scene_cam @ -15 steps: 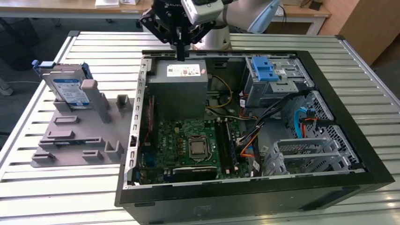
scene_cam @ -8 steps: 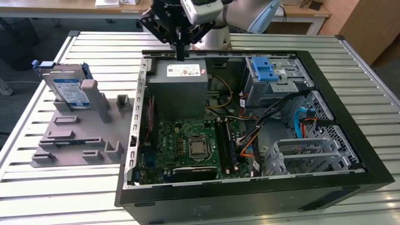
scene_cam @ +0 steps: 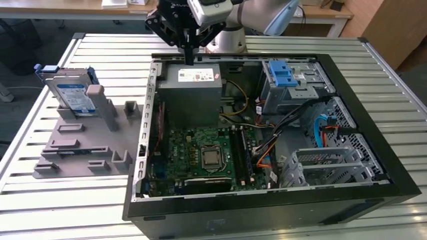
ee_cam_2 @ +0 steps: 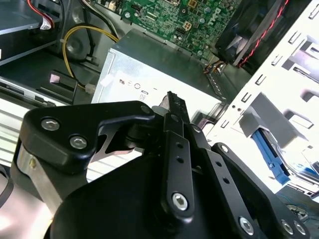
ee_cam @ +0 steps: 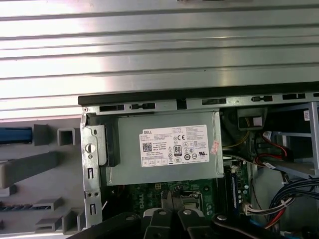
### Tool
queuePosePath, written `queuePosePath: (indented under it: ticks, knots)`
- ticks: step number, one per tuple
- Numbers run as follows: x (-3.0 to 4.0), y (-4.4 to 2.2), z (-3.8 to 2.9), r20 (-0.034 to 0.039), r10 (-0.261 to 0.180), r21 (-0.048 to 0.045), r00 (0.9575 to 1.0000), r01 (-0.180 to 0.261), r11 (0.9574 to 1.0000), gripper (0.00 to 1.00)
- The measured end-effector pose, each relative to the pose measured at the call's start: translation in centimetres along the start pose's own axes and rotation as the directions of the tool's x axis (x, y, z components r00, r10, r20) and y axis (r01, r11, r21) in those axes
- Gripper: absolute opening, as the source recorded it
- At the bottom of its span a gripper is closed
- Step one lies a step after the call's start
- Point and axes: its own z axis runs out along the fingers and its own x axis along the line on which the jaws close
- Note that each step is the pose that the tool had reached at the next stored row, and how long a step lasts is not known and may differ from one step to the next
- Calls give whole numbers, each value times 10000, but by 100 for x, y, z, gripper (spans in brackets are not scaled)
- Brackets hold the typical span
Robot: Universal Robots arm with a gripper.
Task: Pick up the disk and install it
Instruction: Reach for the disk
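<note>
1. gripper (scene_cam: 189,59): i read the jaws as closed together with nothing between them. the tips point straight down over the far rim of the computer case (scene_cam: 267,207). both wrist views show the same closed, empty tips (ee_cam_2: 172,99) (ee_cam: 174,196).
2. disk (scene_cam: 73,95): stands on edge in the grey fixture (scene_cam: 73,150) at the exterior view's left, well apart from the gripper. it is not yet picked up. i judge the upright pose is meant to leave its upper edge and blue side rails free for a grasp from above.
3. grey fixture: lies flat on the slatted table (scene_cam: 100,50), just beside the case. its raised blocks and slots brace the disk so it cannot tip.
4. computer case: lies on its side with the panel off, so the interior opens upward to a vertical approach.
5. power supply (scene_cam: 192,87): the grey box with a white sticker, just below the tips. it also shows in both wrist views (ee_cam: 169,149) (ee_cam_2: 149,74). it is not the task's thing.
6. blue latch (scene_cam: 283,74): sits on the drive bay at the far side of the case, with no disk beneath it that i can see.
7. drive cage (scene_cam: 330,165): a perforated metal bay near the front, seemingly vacant.
8. progress, as i judge it: neither pick nor install has been done.
</note>
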Motion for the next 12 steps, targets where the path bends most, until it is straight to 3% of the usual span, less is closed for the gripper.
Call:
queuePosePath:
  ticks: [12]
  knots:
    - [94,-7,-3,0,-1,0,10000,1,10000,11]
